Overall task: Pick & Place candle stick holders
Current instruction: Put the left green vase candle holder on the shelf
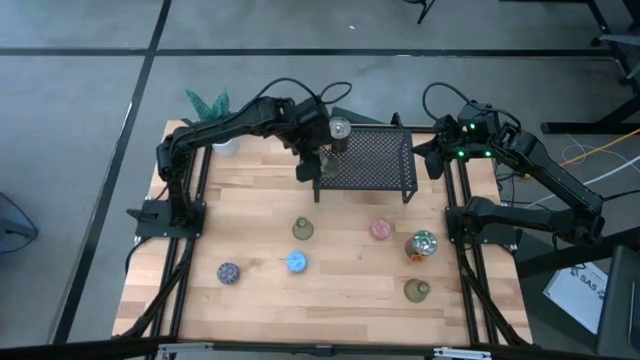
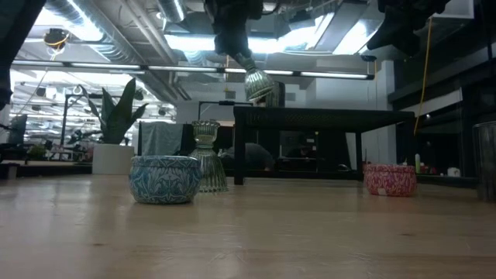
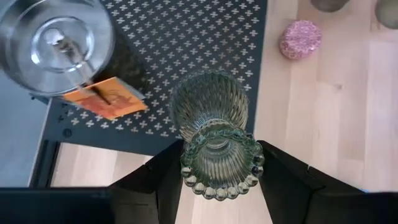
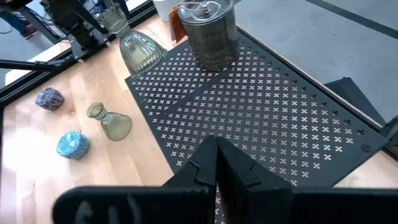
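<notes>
Candle stick holder in grip: ribbed olive-green glass holder point(image 3: 214, 134), clamped by its beaded top between the two dark fingers point(image 3: 152, 180) of the left hand point(image 3: 214, 180); lifted clear of the surface, its base over the near-left edge of the black mesh rack point(image 1: 365, 158).
Left hand: closed on the ribbed glass holder; it hangs above the rack's left end, seen from the low camera as a tilted glass body point(image 2: 258, 84) above the rack top.
On the rack: silvery holder with an orange tag point(image 3: 53, 43) stands on the mesh at the far-left corner, just beside the gripped glass but apart from it.
Right hand: fingers point(image 4: 214, 165) pressed together, holding nothing; it hovers at the rack's right end point(image 1: 437, 158), facing across the mesh.
Wooden surface point(image 1: 260, 200), loose holders: second olive-green glass holder point(image 1: 302, 229) upright near the middle; blue patterned holder point(image 1: 297, 262) just in front of it; purple-speckled holder point(image 1: 228, 272) towards the front left.
Right half of surface: pink holder point(image 1: 379, 229) in front of the rack; silvery holder with orange accent point(image 1: 422, 245) near it to the right; another olive-green holder point(image 1: 417, 291) nearer the front edge.
Far-left corner: white pot with a green plant point(image 1: 212, 110), behind the left arm.
</notes>
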You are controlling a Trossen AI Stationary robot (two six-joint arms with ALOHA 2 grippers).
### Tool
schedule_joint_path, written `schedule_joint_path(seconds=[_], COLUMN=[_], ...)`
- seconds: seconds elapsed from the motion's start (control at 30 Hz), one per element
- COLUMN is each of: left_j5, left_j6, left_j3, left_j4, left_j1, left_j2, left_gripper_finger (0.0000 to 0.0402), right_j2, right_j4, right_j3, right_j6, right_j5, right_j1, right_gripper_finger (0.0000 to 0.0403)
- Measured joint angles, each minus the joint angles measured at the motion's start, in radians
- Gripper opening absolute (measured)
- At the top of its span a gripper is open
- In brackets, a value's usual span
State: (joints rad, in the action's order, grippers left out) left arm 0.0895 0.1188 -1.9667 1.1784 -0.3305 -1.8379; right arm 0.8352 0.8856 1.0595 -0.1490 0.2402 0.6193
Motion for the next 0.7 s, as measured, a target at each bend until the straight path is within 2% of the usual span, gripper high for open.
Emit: schedule_joint_path(seconds=[0.13, 0.7], left_j5=[0.000, 0.009], left_j6=[-0.001, -0.009], left_j3=[0.000, 0.000], left_j4=[0.003, 0.006], left_j1=[0.000, 0.000], left_j2=[-0.017, -0.027], left_gripper_finger=[0.0175, 0.0183], right_j2=[0.000, 0.000], right_j4=[0.000, 0.000], right_j3=[0.000, 0.000], right_j6=[0.000, 0.000], right_j5=[-0.030, -0.030], right_j1=[0.000, 0.000], right_gripper_finger=[0.0007, 0.0007])
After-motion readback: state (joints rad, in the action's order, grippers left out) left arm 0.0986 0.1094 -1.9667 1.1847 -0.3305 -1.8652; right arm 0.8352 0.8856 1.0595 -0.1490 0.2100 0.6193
